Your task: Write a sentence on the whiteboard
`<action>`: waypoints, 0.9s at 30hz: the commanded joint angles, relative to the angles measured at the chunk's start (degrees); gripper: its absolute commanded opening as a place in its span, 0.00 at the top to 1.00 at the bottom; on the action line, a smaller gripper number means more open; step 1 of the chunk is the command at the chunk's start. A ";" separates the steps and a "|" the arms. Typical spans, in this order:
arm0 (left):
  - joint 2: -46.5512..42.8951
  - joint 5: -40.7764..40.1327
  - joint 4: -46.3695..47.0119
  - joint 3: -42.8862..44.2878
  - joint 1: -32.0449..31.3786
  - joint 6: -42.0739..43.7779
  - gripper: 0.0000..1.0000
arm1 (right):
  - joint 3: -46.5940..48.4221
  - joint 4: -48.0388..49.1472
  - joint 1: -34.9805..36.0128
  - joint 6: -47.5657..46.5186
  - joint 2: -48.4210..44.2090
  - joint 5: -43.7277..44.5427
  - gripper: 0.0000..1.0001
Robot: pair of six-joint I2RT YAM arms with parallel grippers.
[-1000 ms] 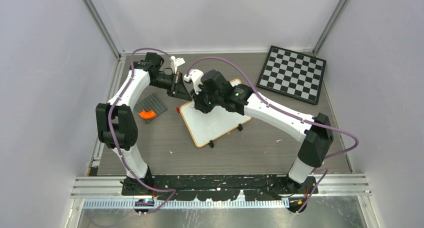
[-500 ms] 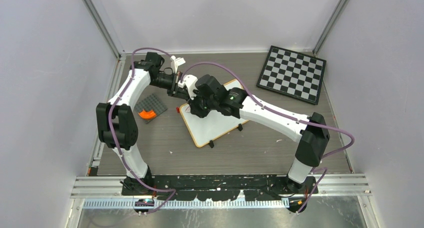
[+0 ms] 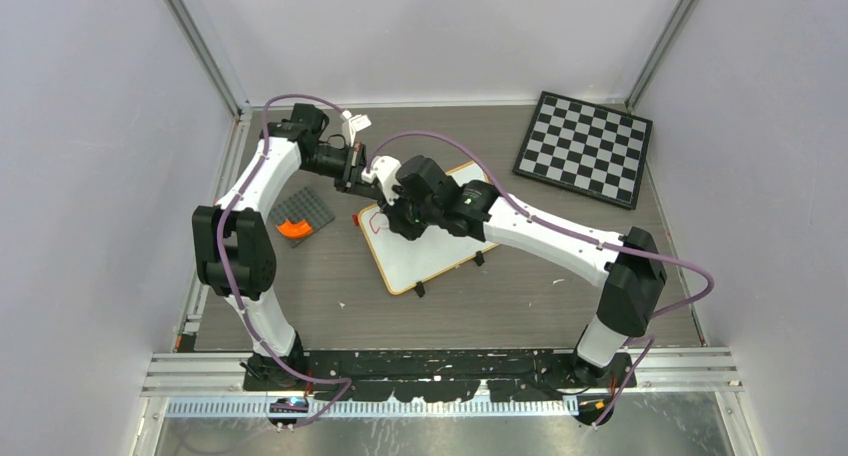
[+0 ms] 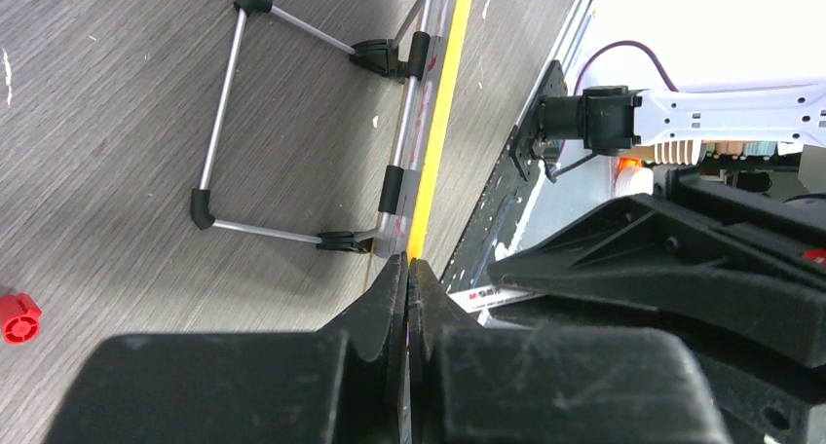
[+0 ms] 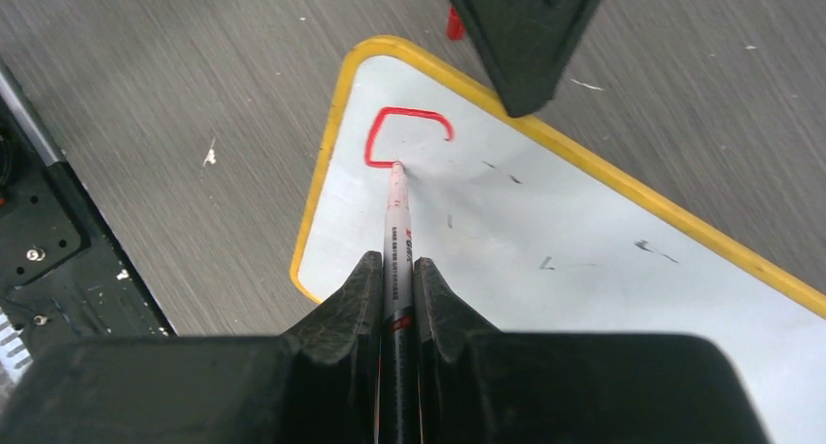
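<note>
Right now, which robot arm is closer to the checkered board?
Right. The right arm stretches over the table's right half, where the checkered board lies; the left arm is over the left half, beyond the whiteboard.

Skewed, long sides running 8 to 2 o'clock: the whiteboard (image 3: 432, 261). Over its 9 o'clock corner, the right gripper (image 3: 391, 220), beside a small red stroke (image 3: 377, 224). Just off at 11 o'clock, the left gripper (image 3: 360, 178). Far at 2 o'clock, a checkered board (image 3: 585, 148); at 9, a dark tile (image 3: 308, 209) with an orange piece (image 3: 292, 229).
</note>
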 commanded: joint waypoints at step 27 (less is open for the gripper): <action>-0.13 0.02 -0.91 1.25 -1.35 1.06 1.00 | 3.58 -1.60 0.22 0.31 -2.33 -3.54 1.00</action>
